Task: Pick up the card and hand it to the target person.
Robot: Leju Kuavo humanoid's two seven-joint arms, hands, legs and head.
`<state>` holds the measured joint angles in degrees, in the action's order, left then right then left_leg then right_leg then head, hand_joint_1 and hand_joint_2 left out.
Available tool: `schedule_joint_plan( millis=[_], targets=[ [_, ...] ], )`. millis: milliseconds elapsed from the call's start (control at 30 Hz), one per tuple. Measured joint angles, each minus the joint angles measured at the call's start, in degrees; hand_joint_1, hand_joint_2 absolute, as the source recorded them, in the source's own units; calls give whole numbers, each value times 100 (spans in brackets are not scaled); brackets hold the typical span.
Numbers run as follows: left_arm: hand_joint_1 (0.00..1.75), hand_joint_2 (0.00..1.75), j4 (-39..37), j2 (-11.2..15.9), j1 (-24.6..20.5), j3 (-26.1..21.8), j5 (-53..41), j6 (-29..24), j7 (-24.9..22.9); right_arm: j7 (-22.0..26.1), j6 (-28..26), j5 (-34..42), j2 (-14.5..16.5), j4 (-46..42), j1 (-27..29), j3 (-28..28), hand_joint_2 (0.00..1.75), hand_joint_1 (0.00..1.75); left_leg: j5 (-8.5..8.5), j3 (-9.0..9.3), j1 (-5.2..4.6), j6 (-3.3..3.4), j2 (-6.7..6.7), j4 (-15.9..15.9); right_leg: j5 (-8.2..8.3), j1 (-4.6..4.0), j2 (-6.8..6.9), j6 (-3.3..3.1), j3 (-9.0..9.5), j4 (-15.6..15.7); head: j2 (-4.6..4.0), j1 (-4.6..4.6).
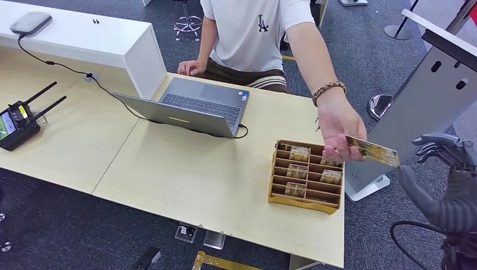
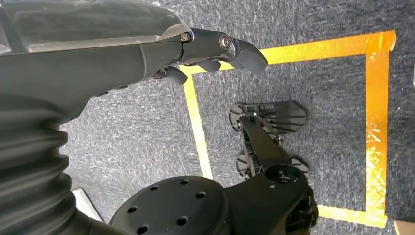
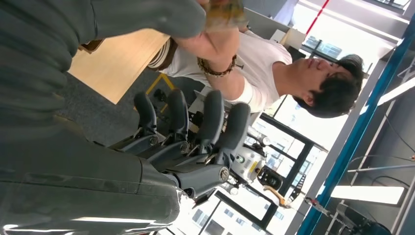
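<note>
One card [image 1: 372,150] in play, plus roughly five more sitting in the slots of one cardboard card rack [image 1: 305,177] on the table [image 1: 185,169]; one laptop [image 1: 191,107], one radio controller [image 1: 17,124] with antennas, one white kiosk stand [image 1: 416,112]. The card is thin, rectangular, yellowish with a busy printed pattern, lying nearly flat, tilted slightly down toward the robot. It's pinched in the person's hand [image 1: 337,126] (beaded bracelet on that wrist), and its free end sits just beside the right hand [image 1: 444,180], between the raised dark fingers [image 1: 436,143] and the thick grey thumb [image 1: 413,185]; can't tell whether that end touches them. Right hand is empty, fingers apart and standing roughly upright in a row in the right wrist view [image 3: 195,122], thumb spread away, palm toward the person. Left hand [image 2: 210,54] hangs over grey carpet with yellow floor tape [image 2: 377,98], fingers loosely curled, holding nothing; spread unclear from that angle.
</note>
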<state>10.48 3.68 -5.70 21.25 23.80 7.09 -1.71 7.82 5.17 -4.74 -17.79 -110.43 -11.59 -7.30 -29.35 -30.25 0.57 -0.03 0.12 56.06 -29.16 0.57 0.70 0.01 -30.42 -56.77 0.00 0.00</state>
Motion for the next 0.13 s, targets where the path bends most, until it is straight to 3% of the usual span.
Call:
schedule_joint_plan(
  millis=[133],
  targets=[
    [0,0,12,-9,5,-18,49,-9,-18,2,-12,-1,13,22,2,19,175,0,-3,1,1,0,-1,2,-2,-1,2,1,1,0,0,0]
  ],
)
